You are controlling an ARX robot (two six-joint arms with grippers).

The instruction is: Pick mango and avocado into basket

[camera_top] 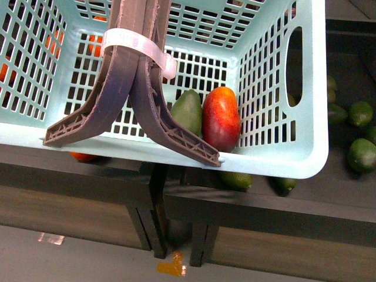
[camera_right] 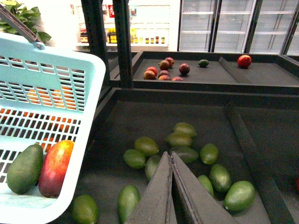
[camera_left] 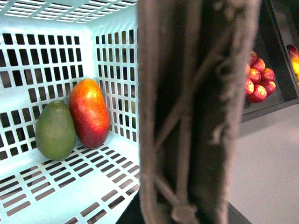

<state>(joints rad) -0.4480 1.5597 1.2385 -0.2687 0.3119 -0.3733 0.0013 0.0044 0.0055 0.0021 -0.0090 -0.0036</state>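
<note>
The right gripper [camera_right: 171, 161] shows its jaws pressed together, tips meeting, above a dark shelf tray [camera_right: 140, 116] strewn with loose green avocados [camera_right: 187, 154]. Whether the left gripper's jaws are spread or closed I cannot tell.

Front view: the basket [camera_top: 282, 161] fills the frame, a gripper's brown fingers [camera_top: 126, 88] bound by a white tie [camera_top: 135, 44]. The avocado [camera_top: 188, 110] and the mango [camera_top: 221, 117] lie inside, touching each other, against the basket's wall.

Left wrist view: a blurred brown gripper finger is very close to the lens. The avocado [camera_left: 55, 130] and mango [camera_left: 89, 112] lean in the basket's corner. Red apples [camera_left: 258, 79] sit on a shelf beyond.

Right wrist view: both fruits lie in the basket.
</note>
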